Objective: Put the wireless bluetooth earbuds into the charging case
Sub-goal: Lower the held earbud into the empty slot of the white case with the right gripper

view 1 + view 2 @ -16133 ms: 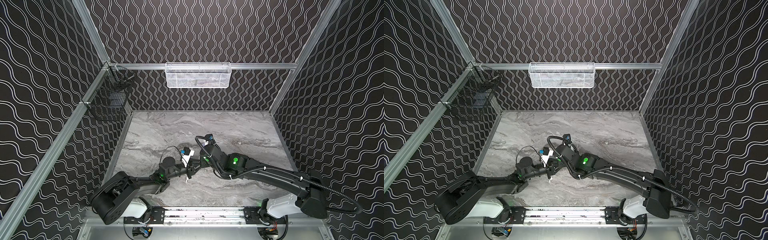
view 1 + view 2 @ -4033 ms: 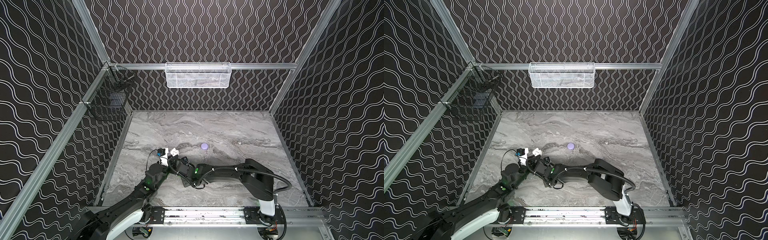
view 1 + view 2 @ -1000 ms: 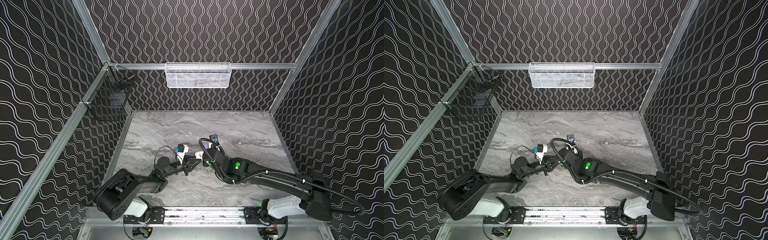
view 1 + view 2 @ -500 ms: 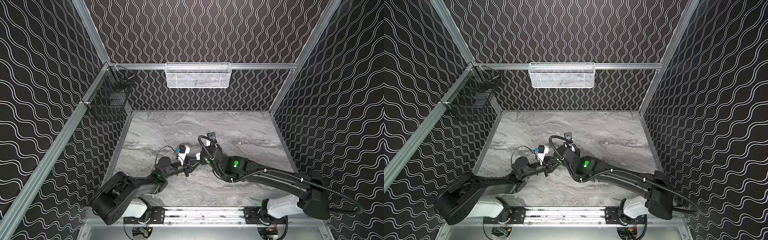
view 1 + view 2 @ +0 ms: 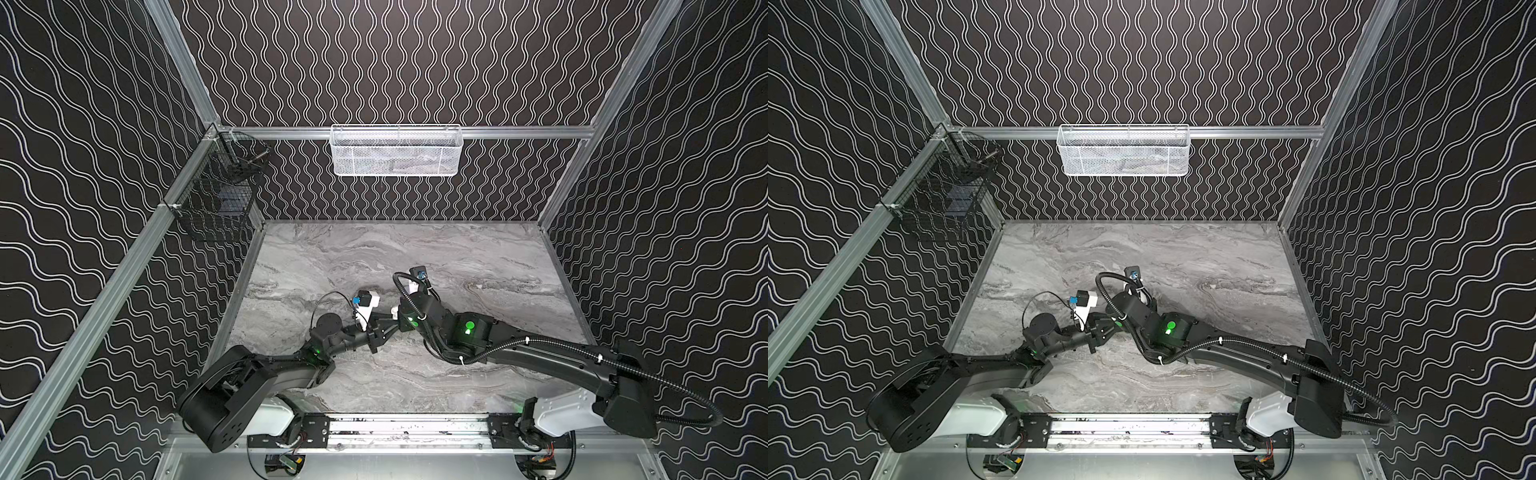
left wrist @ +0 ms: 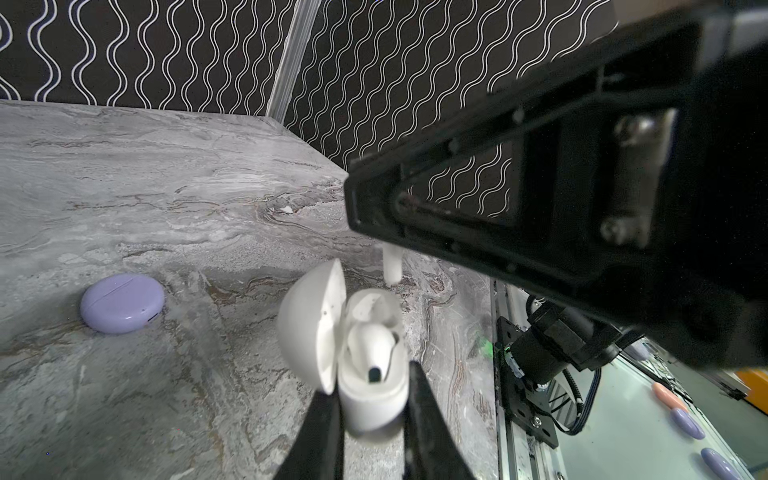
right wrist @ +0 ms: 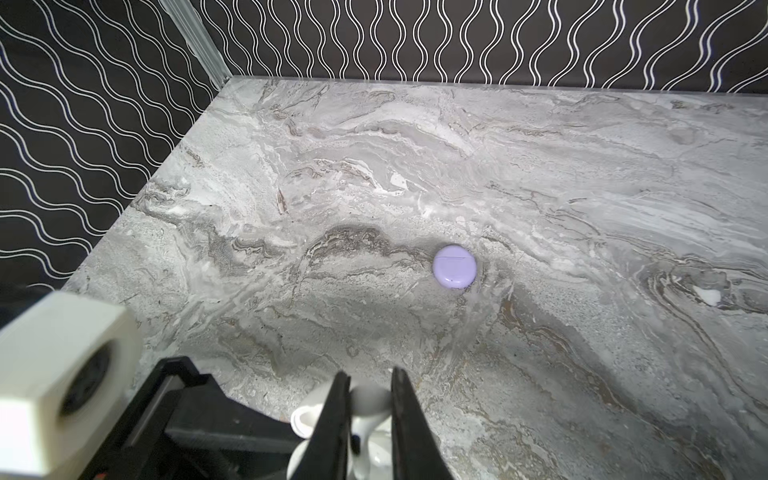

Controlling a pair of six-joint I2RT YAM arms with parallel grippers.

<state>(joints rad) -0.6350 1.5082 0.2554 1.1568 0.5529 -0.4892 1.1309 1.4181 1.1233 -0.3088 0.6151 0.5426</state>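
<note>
Left arm (image 5: 286, 368) stretched low toward the middle, left end effector (image 6: 372, 388) clamped on an open white case (image 6: 374, 411), right arm (image 5: 540, 355) reaching in, right end effector (image 7: 370, 384) pinching a white earbud (image 6: 391, 266) just above it

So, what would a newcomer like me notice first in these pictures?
Mid-table, the left gripper pinches an open white case with one white earbud seated inside. The right gripper holds a second white earbud stem-down just above it. A closed lavender case lies alone on the grey marble table nearby.
</note>
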